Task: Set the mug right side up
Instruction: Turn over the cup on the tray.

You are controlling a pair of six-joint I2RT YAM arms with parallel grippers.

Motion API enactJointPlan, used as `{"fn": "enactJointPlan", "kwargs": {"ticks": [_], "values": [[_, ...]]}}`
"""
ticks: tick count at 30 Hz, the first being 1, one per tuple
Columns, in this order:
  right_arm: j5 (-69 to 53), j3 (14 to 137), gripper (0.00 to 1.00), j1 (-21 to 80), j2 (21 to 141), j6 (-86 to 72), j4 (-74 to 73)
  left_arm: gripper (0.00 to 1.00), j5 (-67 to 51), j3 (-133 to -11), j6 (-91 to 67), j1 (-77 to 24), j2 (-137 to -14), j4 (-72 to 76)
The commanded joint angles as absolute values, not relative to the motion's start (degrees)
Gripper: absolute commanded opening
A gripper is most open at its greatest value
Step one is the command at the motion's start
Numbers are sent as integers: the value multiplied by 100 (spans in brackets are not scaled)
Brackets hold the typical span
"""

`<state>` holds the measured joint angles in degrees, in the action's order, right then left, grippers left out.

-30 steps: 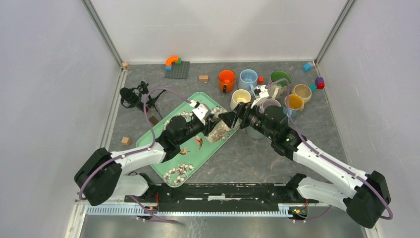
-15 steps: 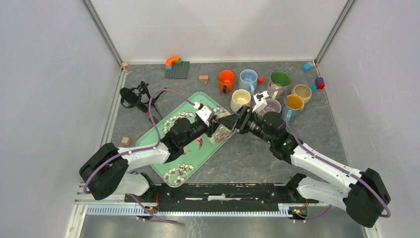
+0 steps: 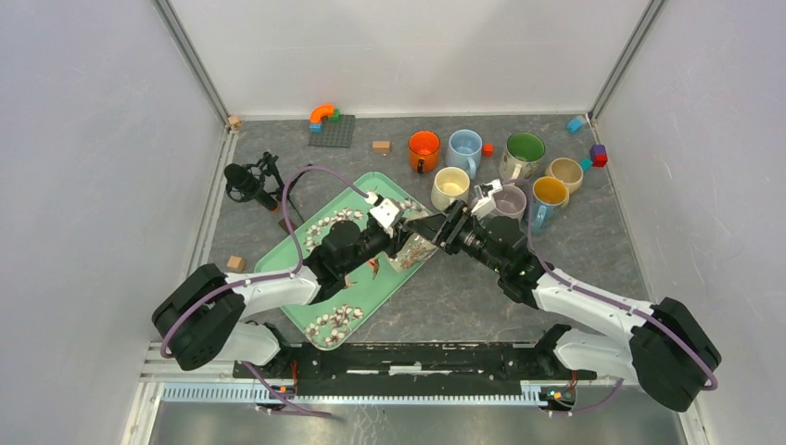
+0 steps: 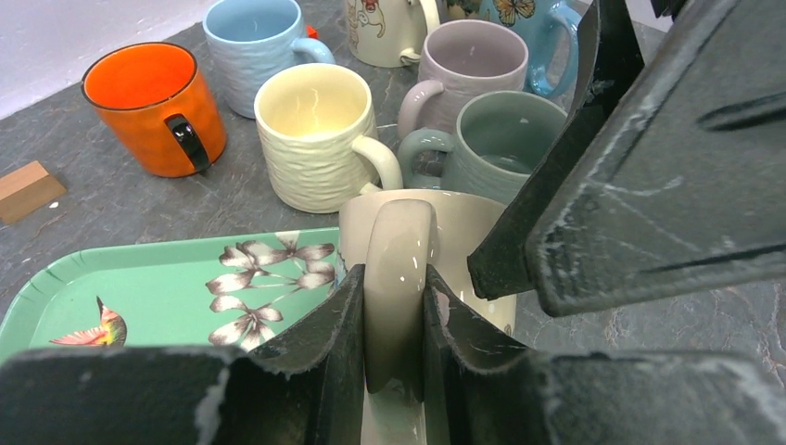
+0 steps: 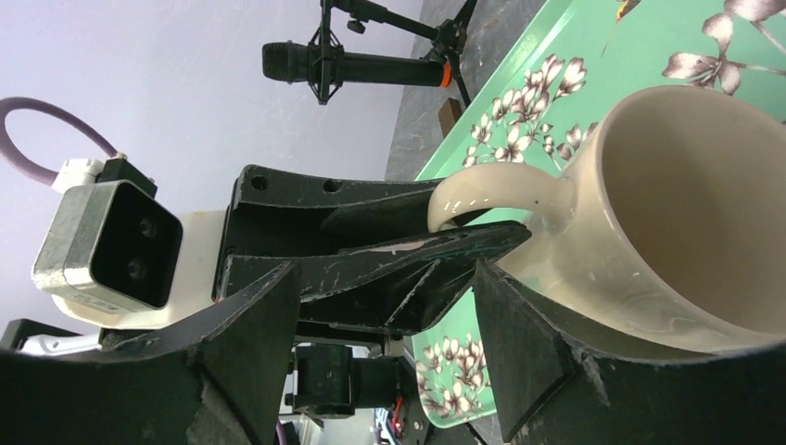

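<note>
The mug [image 5: 695, 213] is held near the middle of the counter, over the right rim of the tray [image 4: 139, 278]. Its handle [image 4: 397, 269] is pinched tight between the 2 fingers of the left hand [image 3: 400, 234]. The right hand [image 3: 439, 232] is spread wide and has hold of nothing. 1 of its fingers lies close along the mug's wall, but contact cannot be told.

The mouth is tipped down and toward the right arm. The base is not level. Whether it is resting on the tray cannot be made out.

The step is judged best finished by a slow roll of the left wrist until the rim is level, with the pinch kept firm so the glazed handle is not let slip. The base should be set flat, not across the tray's raised rim. The right hand is best kept clear of the left fingers, or used only to steady the wall.

A grey-green mug [image 4: 500, 139] and a cream ribbed mug [image 4: 310, 130] stand just beyond, with an orange mug [image 3: 424, 148] at the far middle and others toward the far right corner. These could be knocked by a wide swing. A microphone [image 3: 243, 178] stands by the left edge, well apart.
</note>
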<state>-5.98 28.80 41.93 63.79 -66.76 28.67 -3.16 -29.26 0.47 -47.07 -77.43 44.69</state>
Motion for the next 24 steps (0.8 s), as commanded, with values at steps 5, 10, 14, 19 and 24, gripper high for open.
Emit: {"fn": "enactJointPlan", "kwargs": {"ticks": [5, 10, 14, 19, 24], "values": [[-274, 2472, 70, 4178, 6633, -7487, 4004, 2, -509, -3133, 461, -4746, -7465, 5055], [-142, 2231, 69, 4180, 6738, -8004, 4726, 2, -708, -3051, 484, -4746, -7403, 5084], [-35, 2189, 68, 4190, 6856, -8301, 5021, 2, -808, -3005, 462, -4741, -7402, 5202], [-70, 2157, 66, 4186, 7137, -8692, 5450, 2, -942, -2988, 524, -4746, -7401, 5252], [-158, 2173, 63, 4185, 7408, -8930, 5591, 2, -1015, -3018, 686, -4780, -7373, 5223]]}}
